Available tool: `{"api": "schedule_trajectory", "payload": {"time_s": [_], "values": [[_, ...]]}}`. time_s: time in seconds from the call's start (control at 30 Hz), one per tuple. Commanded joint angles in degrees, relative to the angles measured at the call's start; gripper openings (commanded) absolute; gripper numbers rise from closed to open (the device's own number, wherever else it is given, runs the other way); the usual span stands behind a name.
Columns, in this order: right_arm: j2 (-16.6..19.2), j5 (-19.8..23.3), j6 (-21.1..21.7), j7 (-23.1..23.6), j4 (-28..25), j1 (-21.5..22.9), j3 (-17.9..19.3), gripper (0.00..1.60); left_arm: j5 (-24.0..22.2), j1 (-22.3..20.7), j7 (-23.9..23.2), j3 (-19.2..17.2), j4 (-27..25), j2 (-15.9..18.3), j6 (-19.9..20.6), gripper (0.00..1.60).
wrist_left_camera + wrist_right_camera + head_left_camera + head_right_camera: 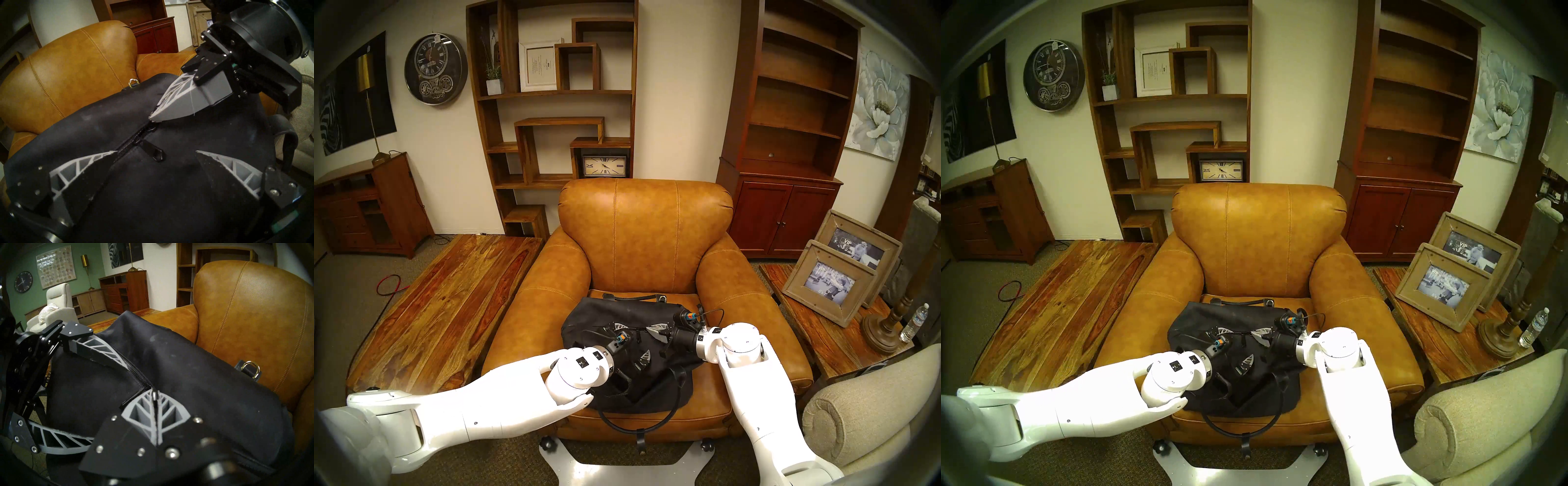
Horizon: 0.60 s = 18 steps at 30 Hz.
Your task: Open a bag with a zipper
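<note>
The black bag [619, 339] lies across the seat of a tan leather armchair [644, 237], one thin handle [634, 298] flat against the seat behind it and another loop [639, 419] hanging over the seat's front edge. The zipper [134, 140] runs along the top of the bag – its teeth look closed along the stretch the wrist cameras show, so nothing of the bag's inside can be seen. A dark flat tab [153, 151] lies loose on the fabric just beside the zipper line.

The right gripper [153, 395] is clenched, its two grey fingers pressed together at the zipper with a small metal piece pinched between their tips (most likely the pull, though it is too small to tell for certain). The left gripper [156, 152] is spread wide over the bag – one finger [81, 164] resting on the fabric at the zipper, the other [229, 164] well apart on the near side – and grasps nothing.

A small metal ring [251, 369] sits at the bag's far edge, against the chair back.
</note>
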Motion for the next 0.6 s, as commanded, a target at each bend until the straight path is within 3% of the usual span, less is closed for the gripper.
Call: {"api": "schedule_trajectory", "payload": {"time_s": [0.0,0.27,0.5,0.57], "values": [[0.07,0.02,0.18,0.38,-0.85,0.14,-0.12,0.00,-0.25,-0.77,1.05,-1.62,-1.56,0.90,-0.39,0.90],[0.01,-0.09,0.10,0.60,-0.54,0.39,-0.12,0.00,-0.61,-0.43,1.02,-1.90,-1.46,1.18,-0.35,1.10],[-0.06,-0.19,0.21,0.53,-0.65,0.33,-0.05,0.00,-1.05,-0.62,0.29,-1.52,-0.80,0.69,-0.61,1.09],[-0.03,-0.17,0.13,0.52,-0.58,0.32,0.00,0.00,-1.33,-0.78,-0.32,-1.29,-0.50,0.46,-0.40,1.15]]}}
